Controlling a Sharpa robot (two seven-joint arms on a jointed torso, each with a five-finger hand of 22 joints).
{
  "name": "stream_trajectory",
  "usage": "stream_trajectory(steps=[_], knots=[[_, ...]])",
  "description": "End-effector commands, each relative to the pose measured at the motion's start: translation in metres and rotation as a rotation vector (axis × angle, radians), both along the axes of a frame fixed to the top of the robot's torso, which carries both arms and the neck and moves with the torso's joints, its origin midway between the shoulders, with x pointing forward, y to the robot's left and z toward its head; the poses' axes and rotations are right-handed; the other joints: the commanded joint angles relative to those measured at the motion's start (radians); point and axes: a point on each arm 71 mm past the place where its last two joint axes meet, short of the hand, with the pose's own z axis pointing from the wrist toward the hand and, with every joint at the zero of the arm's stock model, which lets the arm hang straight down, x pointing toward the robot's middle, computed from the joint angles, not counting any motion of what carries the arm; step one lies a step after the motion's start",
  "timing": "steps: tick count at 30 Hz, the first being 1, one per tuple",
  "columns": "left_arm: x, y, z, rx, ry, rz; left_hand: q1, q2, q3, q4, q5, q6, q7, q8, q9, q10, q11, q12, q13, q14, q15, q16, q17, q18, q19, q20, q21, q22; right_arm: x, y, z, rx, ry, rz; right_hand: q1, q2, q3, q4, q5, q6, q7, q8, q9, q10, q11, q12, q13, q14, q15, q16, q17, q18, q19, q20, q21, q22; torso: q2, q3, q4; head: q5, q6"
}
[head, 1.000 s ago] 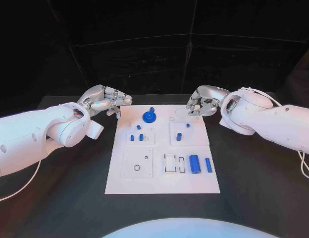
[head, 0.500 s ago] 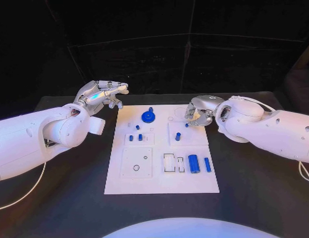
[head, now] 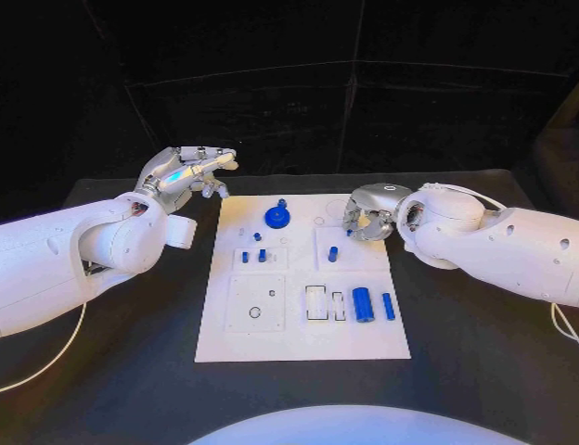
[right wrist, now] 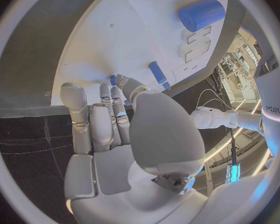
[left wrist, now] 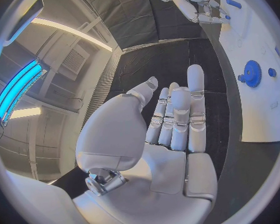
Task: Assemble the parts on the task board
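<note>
While the white task board (head: 303, 315) lies flat on the black bench (head: 477, 371), its long axis running away from the robot, several smooth blue parts rest on it. A toothed blue gear (head: 277, 218) with a raised hub sits near the board's far edge. A stout blue cylinder (head: 364, 304) and a slimmer blue bar (head: 389, 307) lie side by side near the board's right edge, both lengthwise with the board. The left robot hand (head: 189, 171), silver and jointed, hovers off the board's far left corner, fingers partly bent, holding nothing. The right robot hand (head: 370, 213) reaches over the board's far right area, fingers curled downward beside a small blue peg (head: 331, 252); whether it grips anything cannot be told.
</note>
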Motion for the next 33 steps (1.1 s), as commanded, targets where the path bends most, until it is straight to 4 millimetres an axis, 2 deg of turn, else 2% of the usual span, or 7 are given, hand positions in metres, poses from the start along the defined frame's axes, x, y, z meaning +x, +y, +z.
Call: stream_trajectory(steps=[1, 5, 8, 19, 23, 33], knots=[[0.0003, 0.0005, 0.0021, -0.014, -0.019, 0.011, 0.007, 0.005, -0.006, -0.002, -0.001, -0.008, 0.004, 0.000, -0.002, -0.008, 0.002, 0.004, -0.001, -0.006, 0.002, -0.005, -0.003, 0.004, -0.006, 0.002, -0.004, -0.002, 0.0002, 0.0002, -0.0023, -0.026, 0.016, 0.007, 0.010, 0.001, 0.014, -0.002, -0.002, 0.011, 0.000, -0.007, 0.001, 0.013, 0.000, -0.009, -0.010, 0.029, -0.001, 0.000, -0.002, 0.004, 0.003, 0.001, 0.003, 0.001, 0.000, 0.0005, -0.0002, 0.002, -0.002], [0.0007, 0.0011, 0.0017, -0.010, -0.015, 0.017, 0.009, 0.010, -0.005, -0.002, -0.001, -0.009, 0.004, 0.000, -0.001, -0.009, 0.003, 0.007, -0.001, -0.007, 0.003, -0.006, -0.005, 0.004, -0.005, 0.003, -0.007, -0.004, 0.0007, 0.0007, -0.0039, -0.031, 0.021, 0.005, 0.012, 0.007, 0.032, -0.006, -0.005, 0.027, 0.001, -0.005, 0.002, 0.032, -0.001, -0.008, -0.022, 0.030, -0.002, 0.005, 0.004, 0.003, 0.006, 0.001, 0.008, 0.009, 0.000, 0.0005, -0.0003, 0.002, -0.003], [0.0012, 0.0016, 0.0012, -0.007, -0.012, 0.022, 0.010, 0.014, -0.004, -0.001, -0.001, -0.008, 0.004, 0.001, -0.001, -0.010, 0.003, 0.008, -0.001, -0.007, 0.003, -0.006, -0.006, 0.004, -0.005, 0.003, -0.008, -0.004, 0.0008, 0.0016, -0.0049, -0.033, 0.022, 0.005, 0.014, 0.012, 0.053, -0.010, -0.029, 0.039, 0.001, -0.006, 0.002, 0.047, -0.003, -0.010, -0.032, 0.032, -0.003, 0.009, 0.007, 0.002, 0.009, -0.001, 0.012, 0.013, -0.001, 0.0012, -0.0003, 0.001, -0.004], [0.0019, 0.0011, 0.0005, -0.006, -0.005, 0.017, 0.011, 0.018, -0.003, 0.000, -0.001, -0.007, 0.003, 0.003, 0.000, -0.012, 0.003, 0.009, -0.002, -0.007, 0.003, -0.007, -0.008, 0.005, -0.004, 0.003, -0.009, -0.006, 0.0007, 0.0057, -0.0097, -0.038, 0.019, -0.001, 0.008, 0.014, 0.075, -0.014, -0.039, 0.054, 0.002, -0.007, 0.003, 0.064, -0.005, -0.012, -0.045, 0.032, -0.004, 0.013, 0.010, 0.001, 0.011, -0.002, 0.017, 0.020, -0.001, 0.0002, -0.0006, -0.002, -0.009], [0.0026, 0.0021, 0.0000, -0.005, 0.000, 0.016, 0.012, 0.019, -0.003, 0.000, -0.001, -0.004, 0.002, 0.005, 0.001, -0.014, 0.002, 0.010, -0.002, -0.008, 0.003, -0.008, -0.010, 0.005, -0.004, 0.003, -0.010, -0.007, 0.0013, 0.0049, -0.0102, -0.042, 0.004, -0.020, 0.012, 0.024, 0.102, -0.021, -0.083, 0.071, -0.001, -0.006, 0.003, 0.084, -0.010, -0.012, -0.049, 0.035, -0.009, 0.021, 0.020, -0.001, 0.017, -0.006, 0.027, 0.036, -0.001, 0.0003, -0.0009, -0.002, -0.011], [0.0029, 0.0039, -0.0004, -0.004, 0.005, 0.012, 0.021, 0.022, -0.002, -0.005, -0.001, 0.002, -0.001, 0.011, 0.002, -0.017, 0.000, 0.014, -0.002, -0.012, 0.002, -0.012, -0.019, 0.005, -0.003, 0.003, -0.015, -0.010, -0.0006, 0.0070, -0.0115, -0.060, 0.003, -0.027, 0.007, 0.019, 0.118, -0.028, -0.088, 0.086, -0.005, -0.005, 0.004, 0.101, -0.014, -0.011, -0.050, 0.035, -0.013, 0.025, 0.022, -0.003, 0.025, -0.010, 0.039, 0.054, -0.001, 0.0001, -0.0008, -0.005, -0.012]])
